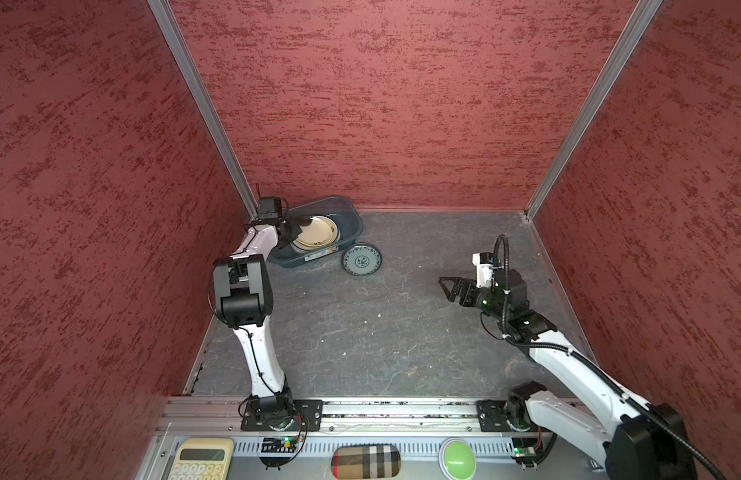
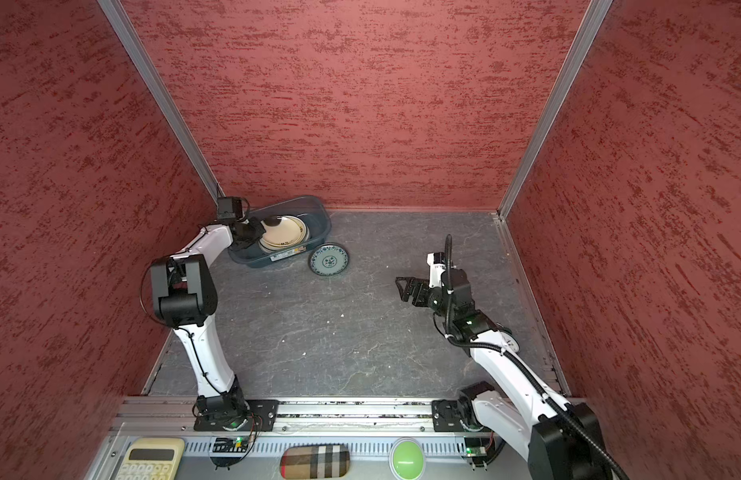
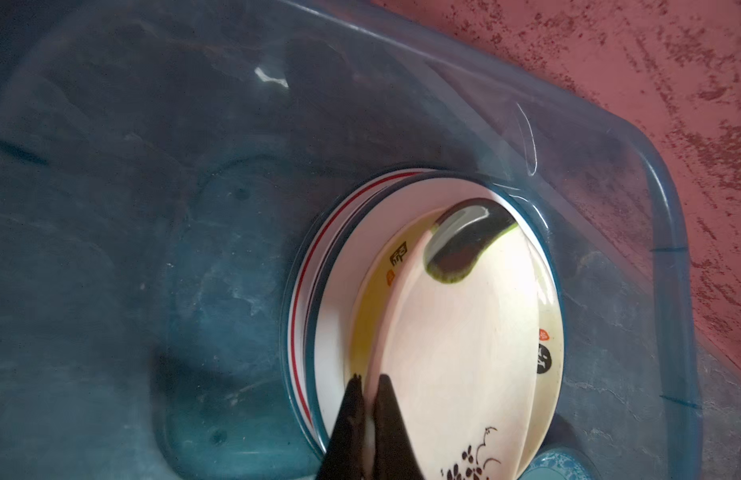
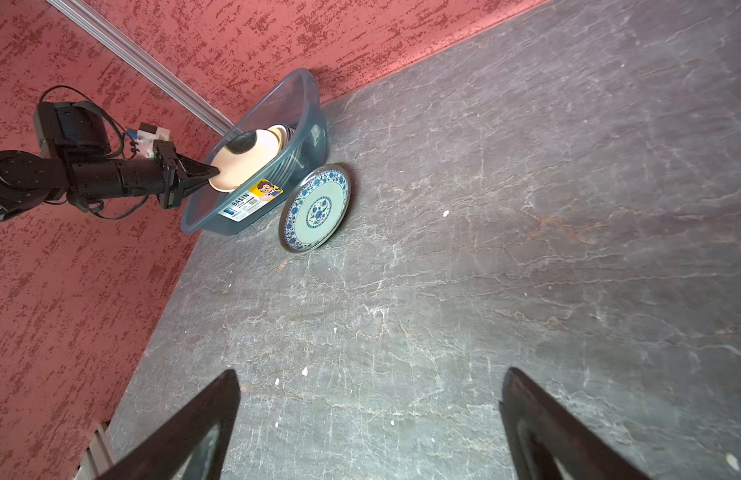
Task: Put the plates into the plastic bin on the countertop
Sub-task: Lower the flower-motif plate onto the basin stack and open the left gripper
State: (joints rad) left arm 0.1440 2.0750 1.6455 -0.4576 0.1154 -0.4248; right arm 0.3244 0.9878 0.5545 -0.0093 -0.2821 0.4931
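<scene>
Plastic bin (image 1: pixel 350 224) holds plate stack (image 3: pixel 319 291); left gripper (image 3: pixel 369 378) pinches cream plate (image 3: pixel 456 332); right gripper (image 4: pixel 371 372) spread.

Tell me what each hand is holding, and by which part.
The left hand pinches the cream plate by its rim, over the plastic bin. The right hand is open and holds nothing.
</scene>
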